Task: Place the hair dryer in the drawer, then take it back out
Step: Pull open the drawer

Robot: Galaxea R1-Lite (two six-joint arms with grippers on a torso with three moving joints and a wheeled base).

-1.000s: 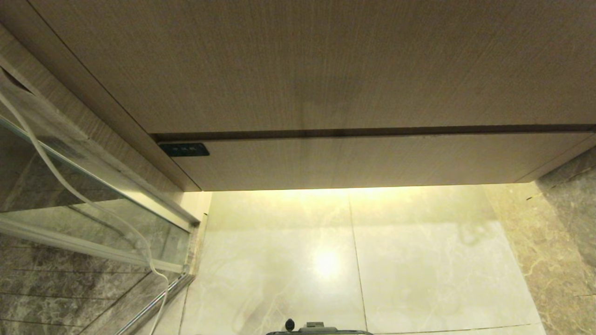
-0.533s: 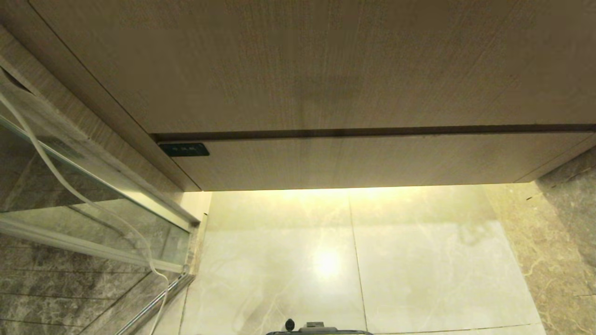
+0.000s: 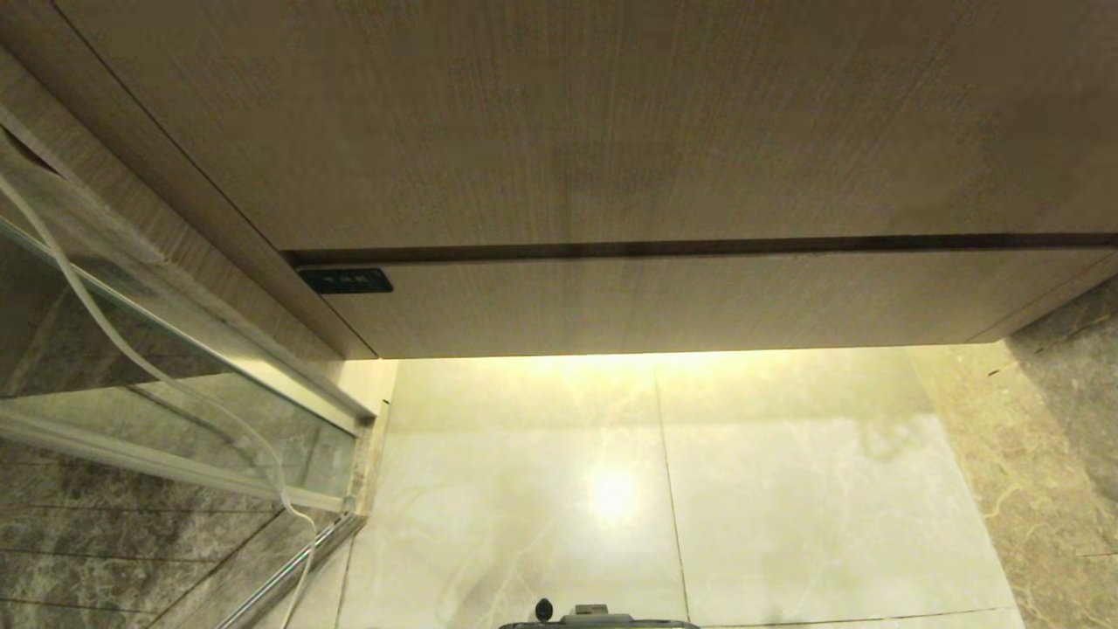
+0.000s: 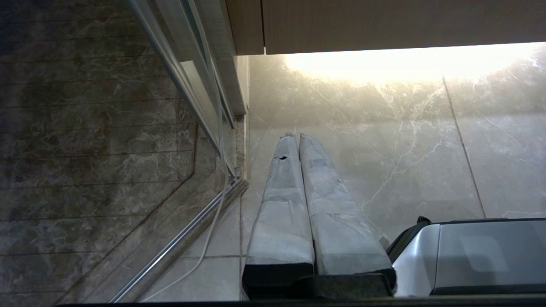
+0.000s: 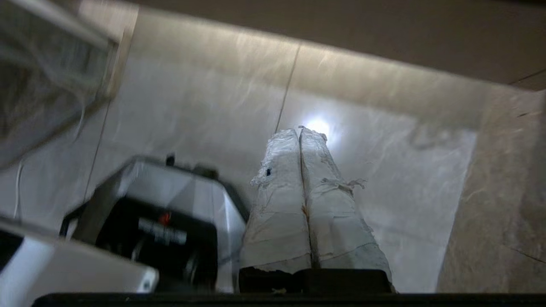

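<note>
The drawer (image 3: 699, 301) is the low beige wood-grain front under the taller panel, pushed in flush, with a small black label (image 3: 345, 280) at its left end. The hair dryer is out of view. Neither arm shows in the head view. My left gripper (image 4: 296, 136) hangs shut over the pale floor tiles by the glass partition, holding nothing. My right gripper (image 5: 300, 129) is shut and empty too, pointing at the floor tiles below the drawer's lit underside.
A glass shower partition (image 3: 175, 367) with a metal rail (image 3: 288, 568) and a white cord (image 3: 131, 358) stands at the left. Dark marble wall (image 3: 1066, 437) closes the right side. The robot's silver base (image 4: 477, 256) lies beside the left gripper.
The head view shows nothing moved: drawer, partition and floor stand as before, and no arm has come into it.
</note>
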